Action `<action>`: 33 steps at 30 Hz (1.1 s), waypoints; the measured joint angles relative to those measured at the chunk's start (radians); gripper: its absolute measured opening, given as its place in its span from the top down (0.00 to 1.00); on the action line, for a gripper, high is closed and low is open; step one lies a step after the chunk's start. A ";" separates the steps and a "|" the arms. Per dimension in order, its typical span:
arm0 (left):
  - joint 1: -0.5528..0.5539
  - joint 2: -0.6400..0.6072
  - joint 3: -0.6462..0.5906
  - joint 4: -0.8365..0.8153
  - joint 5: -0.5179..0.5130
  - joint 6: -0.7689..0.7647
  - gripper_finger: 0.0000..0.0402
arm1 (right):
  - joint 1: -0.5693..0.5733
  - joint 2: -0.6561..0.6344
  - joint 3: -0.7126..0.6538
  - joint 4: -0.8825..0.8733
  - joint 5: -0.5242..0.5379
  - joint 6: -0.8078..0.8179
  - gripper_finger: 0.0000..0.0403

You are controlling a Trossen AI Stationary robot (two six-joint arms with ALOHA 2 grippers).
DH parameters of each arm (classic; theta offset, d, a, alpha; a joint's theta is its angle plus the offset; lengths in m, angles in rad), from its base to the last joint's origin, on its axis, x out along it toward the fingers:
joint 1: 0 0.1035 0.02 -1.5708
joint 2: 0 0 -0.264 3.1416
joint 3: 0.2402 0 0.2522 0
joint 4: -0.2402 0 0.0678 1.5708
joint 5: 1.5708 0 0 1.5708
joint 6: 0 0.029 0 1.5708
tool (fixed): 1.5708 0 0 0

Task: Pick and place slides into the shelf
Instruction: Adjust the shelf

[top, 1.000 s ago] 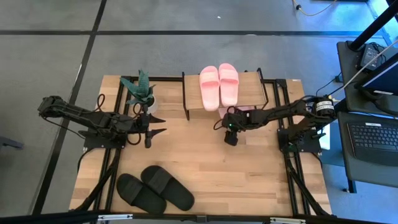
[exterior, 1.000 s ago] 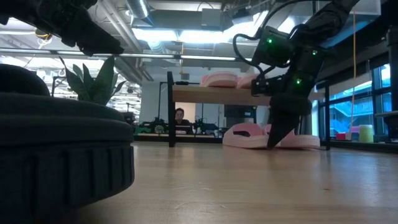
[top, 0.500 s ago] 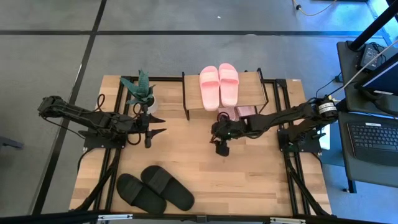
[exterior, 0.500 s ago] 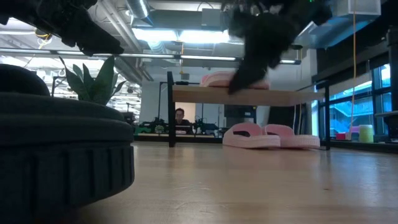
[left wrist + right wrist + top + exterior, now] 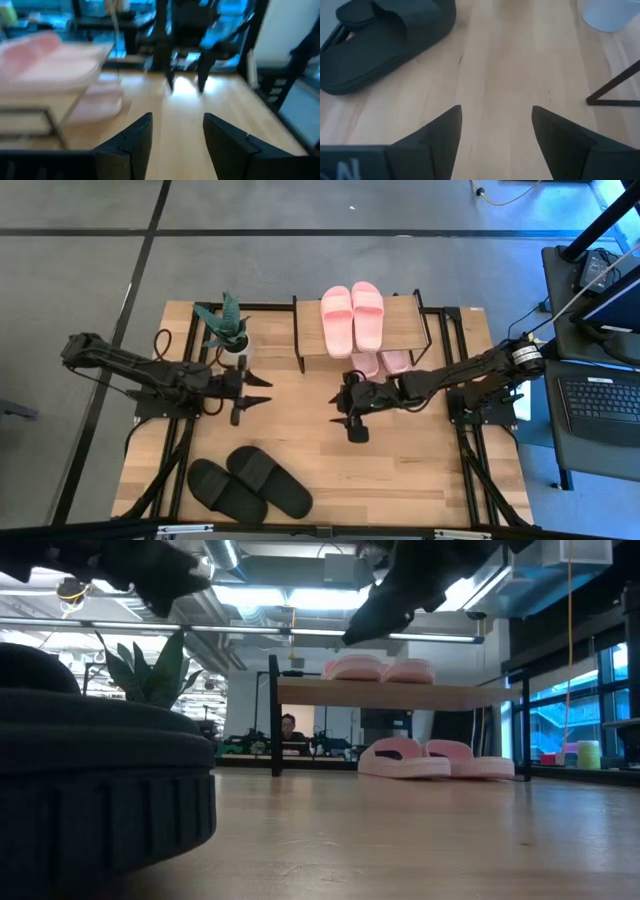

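Writing: none legible on any slide. Right gripper spread wide, empty, mid-bench; left gripper likewise (parted, empty); black slides near bench's front edge.

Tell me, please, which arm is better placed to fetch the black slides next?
Probably the right. The right gripper is open, empty, and its wrist view shows the black slides off to the upper left. The left gripper is also open, but points toward the right arm, away from them.
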 joint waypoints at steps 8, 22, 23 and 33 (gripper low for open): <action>0.026 0.194 -0.033 0.330 0.071 0.072 0.59 | 0.031 -0.147 -0.101 -0.019 0.087 0.006 0.40; 0.282 0.499 -0.032 0.671 0.261 -0.007 0.59 | 0.040 -0.581 -0.441 0.180 0.124 0.053 0.40; 0.293 0.522 -0.031 0.695 0.262 -0.015 0.59 | 0.040 -0.591 -0.446 0.180 0.125 0.053 0.40; 0.381 0.686 0.049 0.709 0.254 -0.029 0.59 | 0.040 -0.606 -0.453 0.151 0.125 0.052 0.40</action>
